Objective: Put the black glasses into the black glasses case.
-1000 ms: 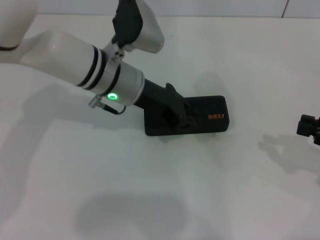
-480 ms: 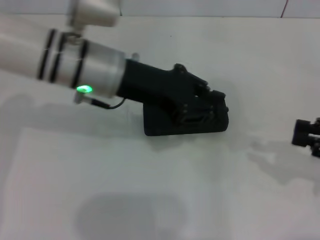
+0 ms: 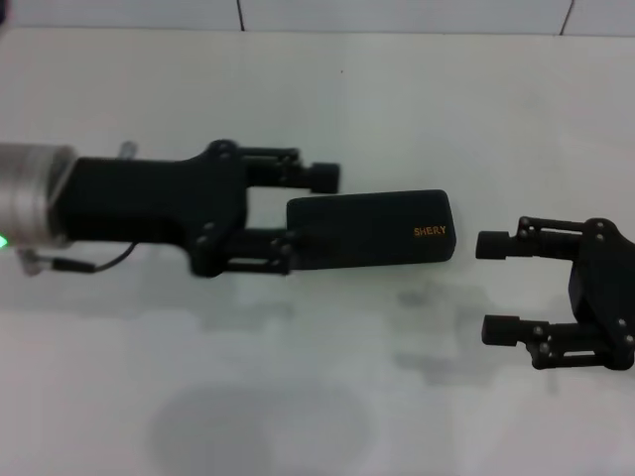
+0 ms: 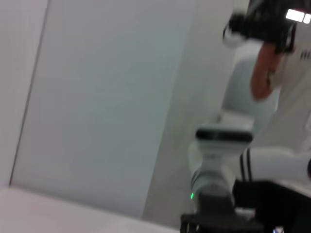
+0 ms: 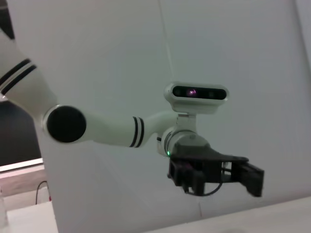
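The black glasses case [image 3: 372, 230] lies shut on the white table [image 3: 327, 89], its orange "SHERY" lettering toward the right end. The black glasses are not in view. My left gripper [image 3: 306, 213] is open and level, its fingers high above the case's left end. My right gripper [image 3: 489, 287] is open and empty, just right of the case's right end and a little nearer me. The right wrist view shows the left gripper [image 5: 214, 172] from afar.
The table's far edge meets a tiled wall [image 3: 397, 12]. A thin cable [image 3: 94, 266] hangs under the left wrist. The left wrist view shows a wall, the table's edge, the robot's right arm and a person.
My left arm has swung from over the case back to the left and turned level, leaving the shut case uncovered. My right gripper has come in from the right edge toward the case.
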You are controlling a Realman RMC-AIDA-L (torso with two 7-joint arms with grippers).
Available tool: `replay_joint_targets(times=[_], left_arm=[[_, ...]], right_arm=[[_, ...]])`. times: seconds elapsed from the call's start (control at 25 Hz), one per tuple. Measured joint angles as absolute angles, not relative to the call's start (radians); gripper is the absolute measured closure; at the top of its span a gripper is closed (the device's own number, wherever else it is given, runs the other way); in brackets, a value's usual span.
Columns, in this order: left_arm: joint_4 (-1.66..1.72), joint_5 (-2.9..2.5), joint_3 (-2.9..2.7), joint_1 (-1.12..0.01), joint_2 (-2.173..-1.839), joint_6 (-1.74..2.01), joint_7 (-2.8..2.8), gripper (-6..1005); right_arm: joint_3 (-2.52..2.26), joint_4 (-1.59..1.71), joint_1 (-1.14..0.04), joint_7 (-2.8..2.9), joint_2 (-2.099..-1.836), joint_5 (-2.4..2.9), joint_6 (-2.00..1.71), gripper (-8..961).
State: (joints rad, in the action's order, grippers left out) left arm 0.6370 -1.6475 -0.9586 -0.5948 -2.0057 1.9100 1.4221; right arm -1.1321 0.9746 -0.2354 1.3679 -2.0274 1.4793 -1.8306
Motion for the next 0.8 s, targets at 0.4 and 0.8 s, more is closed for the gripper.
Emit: replay_joint_targets(times=[0.4, 0.8], left_arm=[[0.587, -1.744, -0.998, -0.516, -1.985, 1.961, 1.223, 308], [0.54, -1.734, -0.942, -0.489, -1.992, 1.954, 1.122, 305]], right_arm=[[-1.146, 0.958, -0.234, 1.367, -2.025, 1.389, -1.852, 89], [-1.158, 0.907, -0.248, 1.364, -2.025, 1.389, -1.857, 86]])
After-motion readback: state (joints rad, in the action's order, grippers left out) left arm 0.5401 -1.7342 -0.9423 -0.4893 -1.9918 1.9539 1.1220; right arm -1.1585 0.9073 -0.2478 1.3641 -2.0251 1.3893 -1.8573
